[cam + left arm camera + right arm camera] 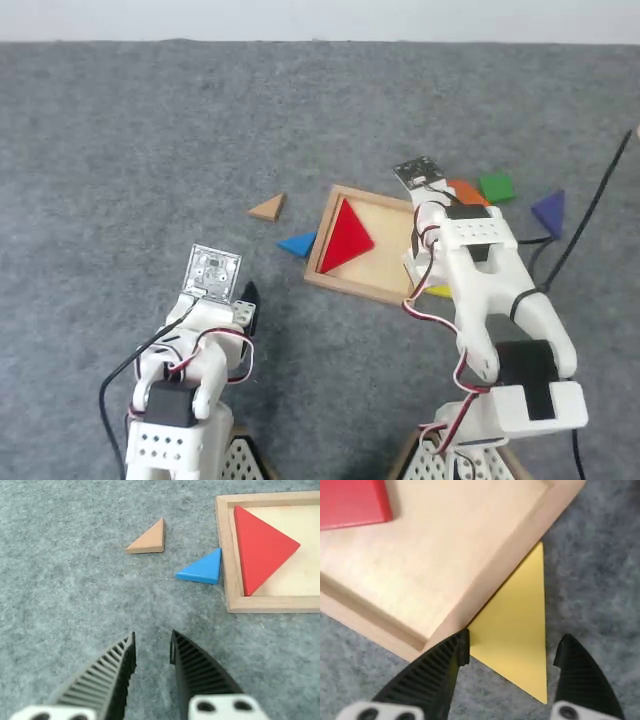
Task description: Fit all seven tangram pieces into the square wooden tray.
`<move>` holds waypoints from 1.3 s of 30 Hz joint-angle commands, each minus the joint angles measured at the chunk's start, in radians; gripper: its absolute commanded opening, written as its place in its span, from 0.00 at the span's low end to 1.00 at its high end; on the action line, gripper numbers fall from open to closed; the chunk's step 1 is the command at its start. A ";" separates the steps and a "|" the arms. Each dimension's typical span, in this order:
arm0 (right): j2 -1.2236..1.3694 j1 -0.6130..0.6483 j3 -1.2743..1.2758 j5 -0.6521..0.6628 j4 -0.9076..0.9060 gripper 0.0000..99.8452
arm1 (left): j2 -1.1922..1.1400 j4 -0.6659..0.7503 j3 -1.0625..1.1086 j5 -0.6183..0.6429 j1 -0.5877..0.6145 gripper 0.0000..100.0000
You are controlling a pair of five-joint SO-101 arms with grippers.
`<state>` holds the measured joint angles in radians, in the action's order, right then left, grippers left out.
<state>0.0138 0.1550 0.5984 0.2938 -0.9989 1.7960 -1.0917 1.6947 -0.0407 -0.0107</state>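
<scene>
A: R gripper [514, 640] — what's it got?
B: Nothing yet; pincer's spread wide, astride the yellow triangle [520, 625]; one finger [442, 672] sits where that piece meets the tray's outer wall, the other just off its free edge. Looks lined up to pinch it, imo.
A: And the piece itself?
B: Flat on the mat [150, 140], short side butted against the tray [355, 288] by its near R corner; outside, not in. That snug fit is prob the snag; the wall-side finger has little room to get behind the edge.
A: Tray contents?
B: Red triangle [347, 237], flat, long side along the L wall, point aimed at the tray's middle; only piece I can see inside, so approx one of seven done.
A: L gripper [152, 637]?
B: Low over the mat toward the table's near edge, well short of the tray; pincer only a crack apart, nothing in it. Blue triangle [202, 568] lies just outside the tray's L wall, touching or v. close — can't tell which; tan triangle [147, 540] further L, apart from it. Both on its side, so prob its job.
A: Others?
B: Orange piece [468, 190], green piece [496, 186], purple triangle [549, 210] past the tray's far R corner.
A: Surface, room?
B: Grey felt-like mat; should hold thin pieces w/o sliding. Pale wall [320, 18] along the far edge; black cable [600, 195] at the R.
</scene>
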 commanded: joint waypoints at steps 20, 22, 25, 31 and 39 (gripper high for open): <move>-0.154 -0.093 -0.003 0.064 -0.051 0.28 | 0.014 -0.003 -0.012 0.008 -0.006 0.11; -0.203 -0.028 -0.003 0.064 -0.094 0.28 | 0.014 -0.003 -0.012 0.008 -0.006 0.11; -0.239 0.033 0.000 0.069 -0.131 0.28 | 0.014 -0.003 -0.012 0.008 -0.006 0.11; -0.177 0.036 0.044 0.172 -0.104 0.28 | 0.014 -0.003 -0.012 0.008 -0.006 0.11; -0.056 -0.025 0.040 0.245 -0.028 0.28 | 0.014 -0.003 -0.012 0.008 -0.006 0.11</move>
<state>-0.0522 0.1688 0.6506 0.5178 -1.0740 1.7960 -1.0917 1.6947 -0.0407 -0.0107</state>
